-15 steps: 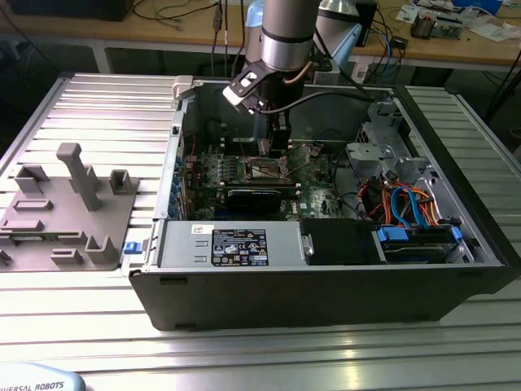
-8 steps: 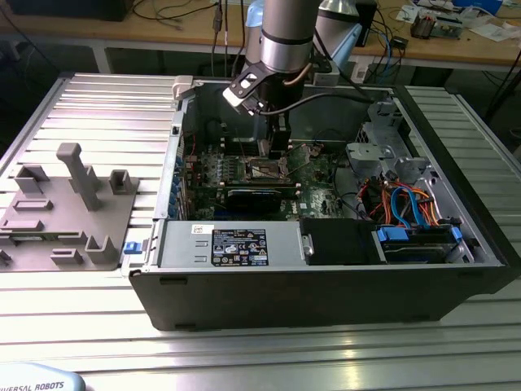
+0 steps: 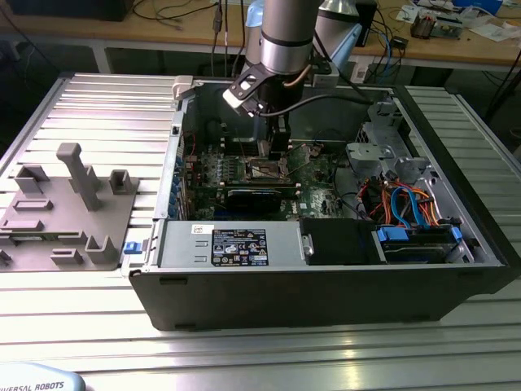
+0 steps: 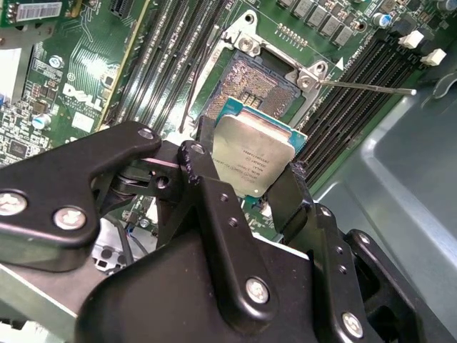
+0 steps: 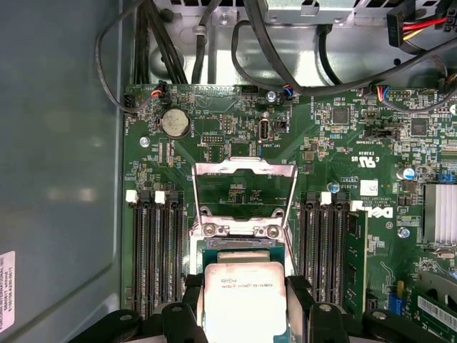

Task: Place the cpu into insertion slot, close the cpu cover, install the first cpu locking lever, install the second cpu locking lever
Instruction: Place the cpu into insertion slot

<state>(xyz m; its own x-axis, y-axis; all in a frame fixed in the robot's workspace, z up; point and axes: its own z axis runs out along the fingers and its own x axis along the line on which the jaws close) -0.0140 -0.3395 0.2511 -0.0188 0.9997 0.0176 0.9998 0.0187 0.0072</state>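
We see one cpu (image 5: 245,296), a flat square chip. It has a silvery-grey metal top with small dark print, and a thin blue-green board edge shows round it. The gripper (image 4: 246,168) has its two black fingers (image 5: 298,294) shut on opposite edges of the cpu. They are open just as wide as the chip and hold nothing else.

The cpu sits between the fingertips, and the one bare socket (image 4: 260,86) lies just ahead of them. In the second wrist view the chip overlaps the socket's near edge. We cannot tell how far above it the chip hangs.

The first wrist view looks straight along the green motherboard (image 5: 343,143). One cpu cover (image 5: 243,169), a thin silver frame with a cut-out middle, stands raised on the far side of the socket from the gripper. To either side of the gripper we count four white memory-slot latches (image 5: 131,195), two per side. One round coin cell (image 5: 175,123) sits beyond the cover.

The second wrist view adds two thin lever rods standing free of the socket, one (image 4: 364,88) on each side (image 4: 191,93).

The exterior view adds the arm (image 3: 285,32) reaching down into one open computer case (image 3: 326,301). The case lies on a ribbed metal table (image 3: 244,358), and one grey fixture (image 3: 73,204) is well away from the gripper.
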